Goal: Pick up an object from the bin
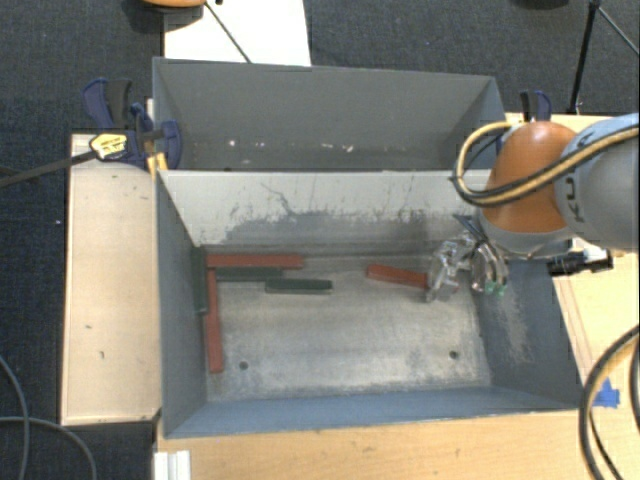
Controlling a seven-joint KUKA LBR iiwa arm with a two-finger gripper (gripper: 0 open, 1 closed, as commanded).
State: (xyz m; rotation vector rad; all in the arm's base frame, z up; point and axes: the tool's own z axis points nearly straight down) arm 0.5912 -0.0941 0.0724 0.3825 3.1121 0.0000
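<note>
Gripper low near the right wall of the grey metal bin, I sit just at the right end of a short flat red bar; whether I am open or closed I cannot tell. Longer red bars lie toward the left wall.

Soft, even light falls from above on the grey bin, whose back wall is a shade darker than its floor. Shadows are faint; a dim one lies under the arm's orange cover, which carries a mild highlight on top.
</note>
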